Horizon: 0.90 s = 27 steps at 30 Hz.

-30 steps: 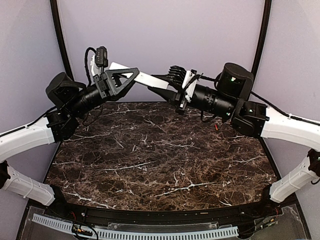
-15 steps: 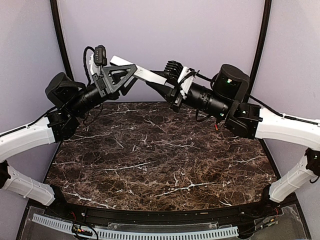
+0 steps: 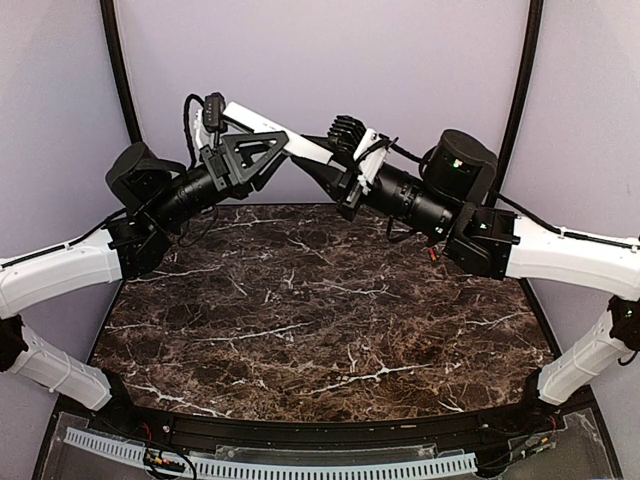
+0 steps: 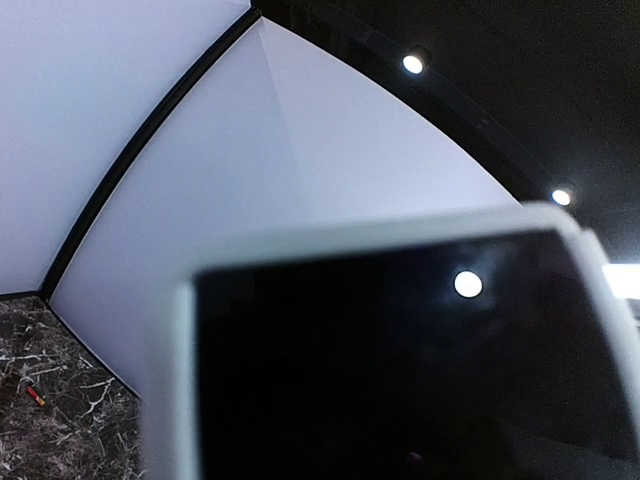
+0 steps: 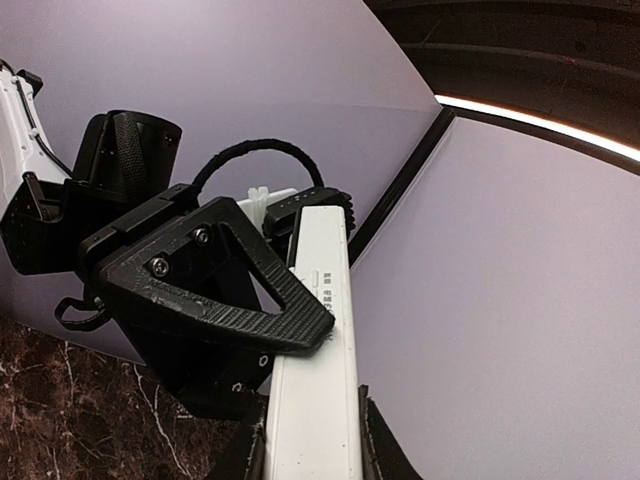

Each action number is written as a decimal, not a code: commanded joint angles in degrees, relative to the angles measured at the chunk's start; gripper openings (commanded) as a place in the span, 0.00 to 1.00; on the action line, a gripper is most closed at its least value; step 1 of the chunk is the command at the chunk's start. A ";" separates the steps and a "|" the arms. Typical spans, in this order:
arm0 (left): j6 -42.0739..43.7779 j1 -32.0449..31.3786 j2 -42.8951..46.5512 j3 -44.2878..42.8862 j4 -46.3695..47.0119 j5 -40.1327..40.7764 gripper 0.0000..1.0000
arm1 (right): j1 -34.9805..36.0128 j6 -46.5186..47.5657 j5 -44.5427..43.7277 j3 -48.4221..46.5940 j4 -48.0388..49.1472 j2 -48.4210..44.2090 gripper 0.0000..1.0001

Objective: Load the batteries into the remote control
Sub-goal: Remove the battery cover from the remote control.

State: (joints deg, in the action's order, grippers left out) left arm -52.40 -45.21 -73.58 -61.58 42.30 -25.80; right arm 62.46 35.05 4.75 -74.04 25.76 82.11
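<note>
The remote control [image 3: 285,140] is a white-framed device with a dark face, held up in the air at the back of the table, between the two arms. My right gripper [image 5: 312,428] is shut on its near end, one dark finger [image 5: 377,440] on each side. My left gripper [image 3: 258,152] straddles the device further along. One of its ribbed triangular fingers [image 5: 285,318] lies across the white edge [image 5: 318,300], and how tightly it clamps does not show. In the left wrist view the remote control [image 4: 400,360] fills the lower right of the frame, dark and blurred. A small red battery [image 4: 35,396] lies on the marble, and the top view shows a battery [image 3: 432,254] under the right arm.
The dark marble table [image 3: 320,330] spreads out below both arms. Lilac walls with black corner posts [image 3: 120,80] close the back. A perforated white strip [image 3: 270,462] runs along the near edge.
The remote control has risen and tilted more steeply, its far end higher. The right arm has pushed left and up, and the left arm has shifted right along the device.
</note>
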 commanded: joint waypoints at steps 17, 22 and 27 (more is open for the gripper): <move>-0.97 -0.05 1.04 -2.04 0.89 -0.53 0.00 | 1.00 4.98 5.26 2.72 0.00 -3.76 0.49; -1.56 -0.05 1.37 -1.64 2.52 -0.61 0.00 | 0.97 5.39 5.28 2.35 -3.40 -3.93 0.32; -1.63 -0.05 1.69 -1.48 3.10 -0.94 0.00 | 1.00 5.14 3.82 3.15 -5.67 -5.09 0.23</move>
State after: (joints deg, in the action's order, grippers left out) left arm -53.82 -45.30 -73.69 -62.63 41.89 -26.55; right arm 62.85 40.29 7.66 -71.96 24.18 78.41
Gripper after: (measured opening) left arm 0.280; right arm 0.259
